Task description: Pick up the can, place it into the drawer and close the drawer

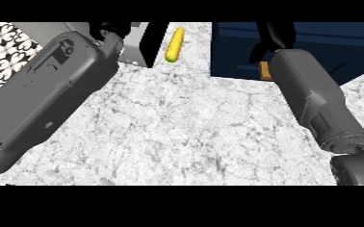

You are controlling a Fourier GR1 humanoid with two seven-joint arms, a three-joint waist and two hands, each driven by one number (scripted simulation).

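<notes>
R: Fingers — can't call them open or shut on either hand. Right hand (277, 34) is a dark shape over the drawer (323, 41). Left hand (117, 29) barely shows at the top, left of centre.

J: Where's the can?

R: I can't see the can; the orange sliver tight against the right wrist at the drawer's near edge is the drawer's handle. I can't tell whether the can's held, in the drawer, or on the table (185, 125) just in front. Same for upright or lying.

J: Handling?

R: My read: stiff thin wall, light, smooth sides, so slippery and keen to roll if tipped. Not fragile, though it could dent. Take it round the side wall about mid-height, thumb opposite the rest, not by the rims.

J: Room to move?

R: Plenty. The middle of the table is bare between the two forearms. Corn cob (175, 44) and a grey-and-black box (153, 43) sit up top, well left of the drawer — out of the right arm's path. The left forearm covers most of the left side.

J: Edges to watch?

R: The drawer's near rim, mainly. The can must clear it going in, and the wrist is right over it. For closing, I'd want the drawer's front in view before any push; here the forearm hides part of it.
</notes>
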